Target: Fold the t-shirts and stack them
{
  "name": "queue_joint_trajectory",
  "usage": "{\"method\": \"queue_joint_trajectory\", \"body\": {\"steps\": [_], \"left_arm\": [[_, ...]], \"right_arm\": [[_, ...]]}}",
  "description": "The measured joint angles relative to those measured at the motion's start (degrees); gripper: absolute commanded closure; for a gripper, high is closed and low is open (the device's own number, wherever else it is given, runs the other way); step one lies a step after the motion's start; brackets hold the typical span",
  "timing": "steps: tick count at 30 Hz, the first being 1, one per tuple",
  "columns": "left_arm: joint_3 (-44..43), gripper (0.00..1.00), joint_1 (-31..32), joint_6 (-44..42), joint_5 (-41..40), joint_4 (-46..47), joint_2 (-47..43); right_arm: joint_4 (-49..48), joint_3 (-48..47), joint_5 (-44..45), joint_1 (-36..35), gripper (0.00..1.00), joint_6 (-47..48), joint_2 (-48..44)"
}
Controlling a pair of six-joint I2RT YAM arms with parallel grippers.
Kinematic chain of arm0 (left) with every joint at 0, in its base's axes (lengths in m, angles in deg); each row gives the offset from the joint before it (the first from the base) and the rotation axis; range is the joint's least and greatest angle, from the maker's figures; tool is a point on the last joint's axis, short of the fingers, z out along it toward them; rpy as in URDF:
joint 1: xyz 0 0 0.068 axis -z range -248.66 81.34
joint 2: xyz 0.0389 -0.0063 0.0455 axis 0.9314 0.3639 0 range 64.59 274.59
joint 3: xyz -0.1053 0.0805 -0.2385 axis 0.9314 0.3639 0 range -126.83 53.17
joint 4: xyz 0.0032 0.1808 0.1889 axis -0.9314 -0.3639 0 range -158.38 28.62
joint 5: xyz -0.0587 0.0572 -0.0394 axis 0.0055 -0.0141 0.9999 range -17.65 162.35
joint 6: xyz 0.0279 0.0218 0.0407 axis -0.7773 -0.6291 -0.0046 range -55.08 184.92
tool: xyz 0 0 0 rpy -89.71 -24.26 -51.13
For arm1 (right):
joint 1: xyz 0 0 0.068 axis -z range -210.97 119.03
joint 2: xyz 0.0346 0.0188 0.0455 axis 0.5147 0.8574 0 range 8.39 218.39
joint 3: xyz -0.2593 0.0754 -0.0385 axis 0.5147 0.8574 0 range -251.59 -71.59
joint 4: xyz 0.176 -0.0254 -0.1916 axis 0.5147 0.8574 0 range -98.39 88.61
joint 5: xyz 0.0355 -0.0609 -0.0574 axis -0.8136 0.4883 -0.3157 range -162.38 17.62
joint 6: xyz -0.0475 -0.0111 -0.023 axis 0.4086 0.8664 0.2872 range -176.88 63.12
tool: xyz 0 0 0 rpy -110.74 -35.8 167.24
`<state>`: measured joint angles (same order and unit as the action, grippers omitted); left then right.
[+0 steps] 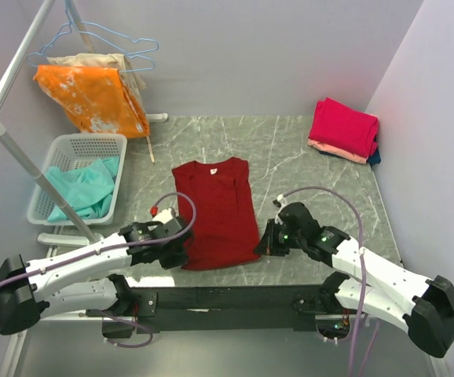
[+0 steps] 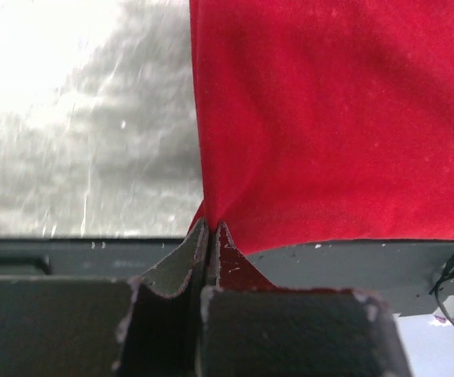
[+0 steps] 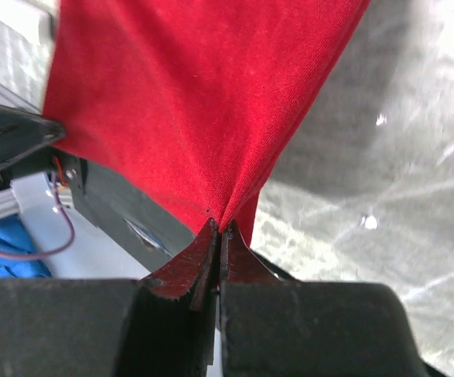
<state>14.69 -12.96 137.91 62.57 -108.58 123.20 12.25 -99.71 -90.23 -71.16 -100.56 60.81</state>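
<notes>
The dark red shirt [image 1: 215, 208] is lying flat in the middle of the table [image 1: 313, 157], and the left claw [image 2: 209, 229] and right claw [image 3: 217, 228] are each pinching a near hem corner tight. The step probably calls for lifting both evenly, holding the cloth taut and carrying the hem far towards the collar.

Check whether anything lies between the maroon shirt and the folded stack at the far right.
Nothing visible does: only bare table lies between the maroon shirt and the stack. The left gripper and right gripper are shut on the shirt's near corners.
</notes>
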Motion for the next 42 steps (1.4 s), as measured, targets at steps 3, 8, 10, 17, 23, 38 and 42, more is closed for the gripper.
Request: {"method": "queue_joint_trajectory", "body": {"steps": [3, 8, 10, 17, 23, 38, 42], "left_arm": [[-1.73, 0.99, 4.44, 4.35, -2.60, -3.50, -0.02], [-4.20, 0.99, 10.01, 10.03, -6.75, -7.65, -0.31], [-4.90, 0.99, 10.56, 11.43, -7.80, -8.76, -0.44], [-7.91, 0.99, 10.67, 13.55, -10.84, -11.47, 0.72], [-13.68, 0.99, 10.62, 13.79, -13.57, -14.80, 7.87], [-27.17, 0.99, 4.17, 10.71, -21.84, -18.86, 13.53], [-30.21, 0.99, 2.43, 8.90, -23.61, -19.17, 14.95]], "right_arm": [[1.64, 0.46, 0.74, -1.73, 1.00, -1.38, -0.94], [3.28, 0.28, 1.99, -3.10, 1.00, -2.45, -1.57], [4.42, -0.28, 2.51, -3.19, 1.00, -2.51, -1.51], [7.37, -6.73, 5.11, -3.19, 1.00, -1.33, 1.33], [9.64, -11.91, 8.35, -3.17, 1.00, 0.61, 4.39], [13.70, -25.27, 13.42, 1.27, 1.00, 6.93, 9.29], [13.86, -27.96, 13.55, 3.56, 1.00, 8.63, 11.13]]}}
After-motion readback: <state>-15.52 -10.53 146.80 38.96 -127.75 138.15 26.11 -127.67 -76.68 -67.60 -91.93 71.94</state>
